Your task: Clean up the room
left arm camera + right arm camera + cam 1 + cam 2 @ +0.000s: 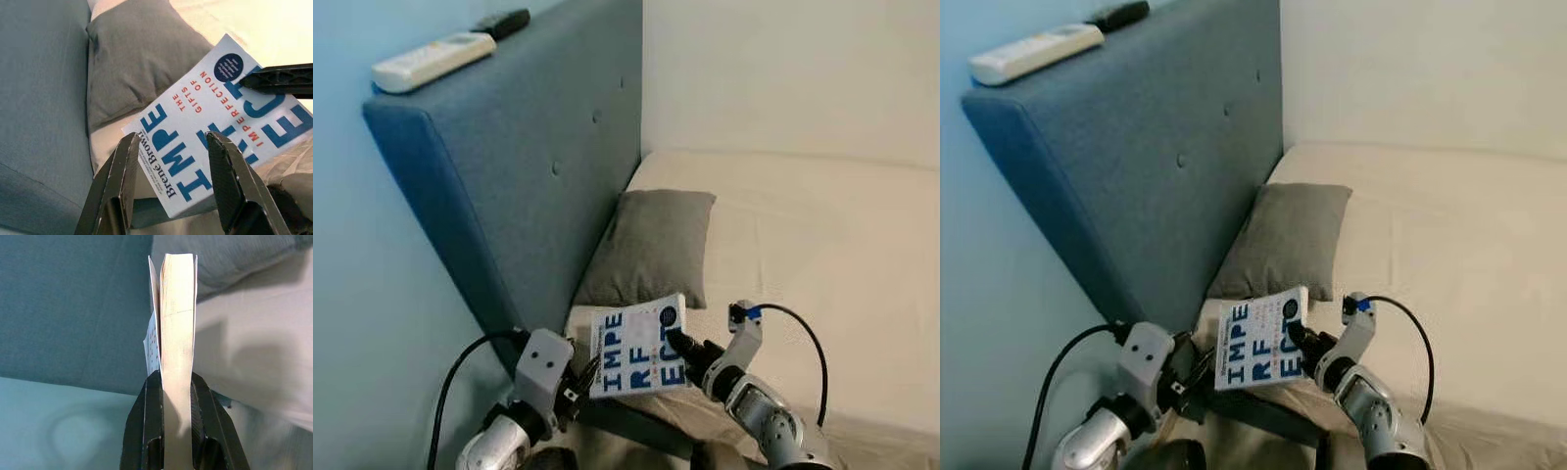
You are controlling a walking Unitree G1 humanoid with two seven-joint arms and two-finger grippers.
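Clamped black fingers (146, 426) of the right gripper (677, 345) pinch the paperback book (637, 347) at its right edge, one finger on each cover, and the right wrist view looks straight along the pale page block standing between them. Over on the other side, the left gripper (579, 382) has its two fingers (120, 181) spread apart, framing the book's spine-side corner; from the left wrist view I cannot tell whether either pad touches the cover. That cover is white with big blue letters, "IMPE" legible across the top, small red words reading "the gifts of imperfection", and a dark round badge near the right gripper's fingertip. Held in the air, the book sits tilted above the near corner of the bed's cream mattress (842, 255), just in front of a grey pillow (651, 245) that leans against the blue upholstered headboard (529, 166). Up on the headboard's top edge lie a white remote control (433, 61) and, beside it, a dark one (502, 23). To the right, the mattress spreads wide and bare toward the white wall (793, 69); to the left, a pale blue wall (362, 294) runs close beside the headboard's outer edge.
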